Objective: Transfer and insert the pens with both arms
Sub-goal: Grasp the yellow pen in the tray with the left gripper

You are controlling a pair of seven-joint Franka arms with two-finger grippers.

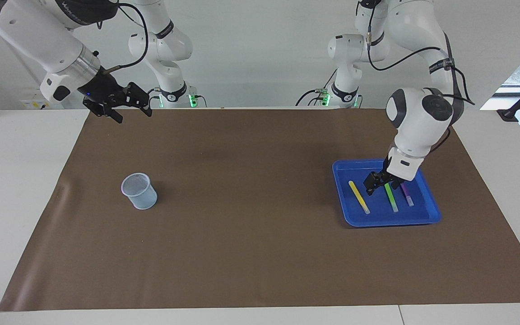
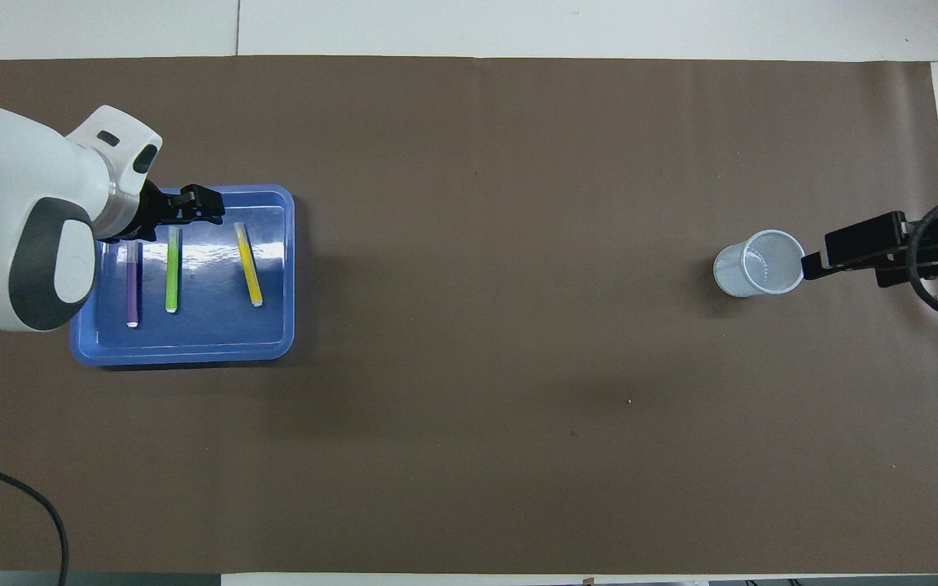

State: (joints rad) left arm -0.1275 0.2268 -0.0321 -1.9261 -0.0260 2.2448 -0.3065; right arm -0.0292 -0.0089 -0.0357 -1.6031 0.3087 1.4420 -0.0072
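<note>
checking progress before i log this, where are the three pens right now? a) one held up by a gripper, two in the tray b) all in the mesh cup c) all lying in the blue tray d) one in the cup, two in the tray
c: the yellow pen, green pen and purple pen all lie flat in the blue tray, the cup holds none, and the left gripper over the tray grips nothing yet.

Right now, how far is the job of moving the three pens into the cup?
No pen is in the pale mesh cup. Yellow pen, green pen and purple pen lie in the blue plastic tray. Left gripper, open, hangs over the tray; right gripper holds nothing. All three transfers remain.
</note>
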